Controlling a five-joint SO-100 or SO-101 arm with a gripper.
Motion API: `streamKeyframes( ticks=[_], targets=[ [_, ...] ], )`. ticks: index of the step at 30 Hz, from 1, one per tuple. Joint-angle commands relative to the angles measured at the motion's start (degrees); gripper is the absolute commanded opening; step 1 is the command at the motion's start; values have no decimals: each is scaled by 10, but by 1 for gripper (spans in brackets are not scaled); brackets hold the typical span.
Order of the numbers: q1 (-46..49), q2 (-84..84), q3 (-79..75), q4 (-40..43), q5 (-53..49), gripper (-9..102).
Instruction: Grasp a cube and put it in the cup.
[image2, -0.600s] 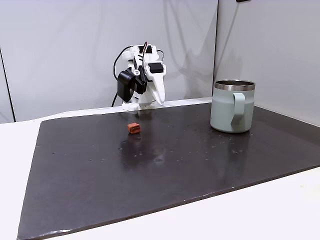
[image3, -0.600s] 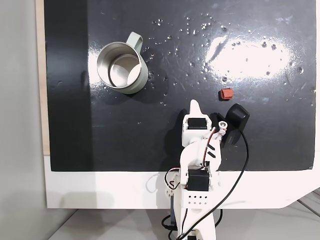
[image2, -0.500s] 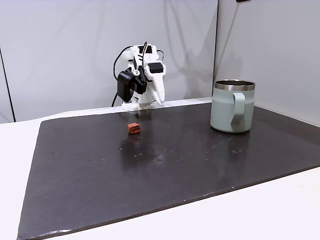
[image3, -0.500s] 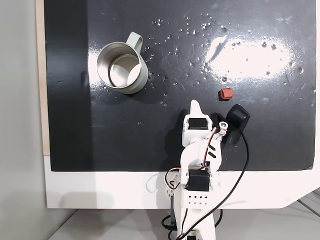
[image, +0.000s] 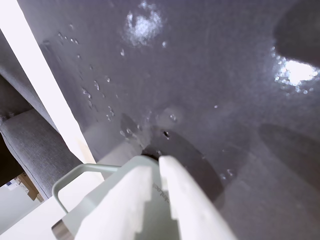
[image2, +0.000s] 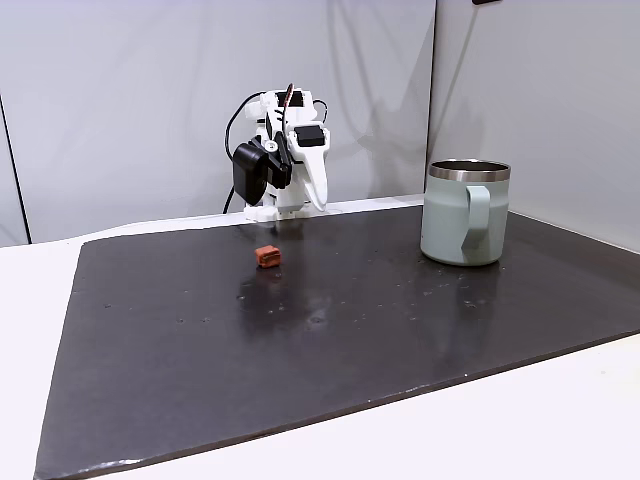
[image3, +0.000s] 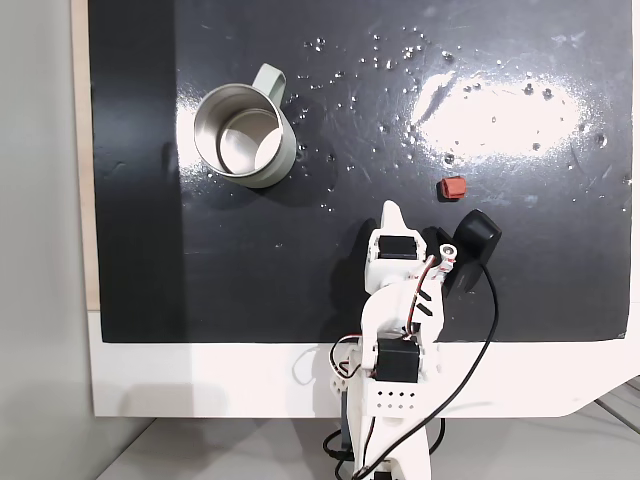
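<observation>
While the gripper (image3: 392, 207) is kept folded near the arm base, fingers pressed together w/ nothing between — cube (image3: 452, 187) is seen just beside it, cup (image3: 243, 137) well apart.

My fingers (image: 150, 200) are matt white plastic with faint printed layer lines. Beneath them the dark mat (image3: 330, 150) is glossy and speckled, throwing back glare. Beside them the cup (image2: 465, 213) has a matt sage coating and a bare brushed-steel rim.
</observation>
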Motion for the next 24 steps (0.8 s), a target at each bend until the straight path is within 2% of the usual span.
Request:
streamKeyframes(
  ticks=[1, 7, 18, 24],
  targets=[
    [3, 4, -8, 0, -1, 0],
    [-11, 5, -8, -4, -20, 0],
    [6, -1, -165, 99, -61, 0],
    [34, -87, -276, 138, -63, 0]
  ],
)
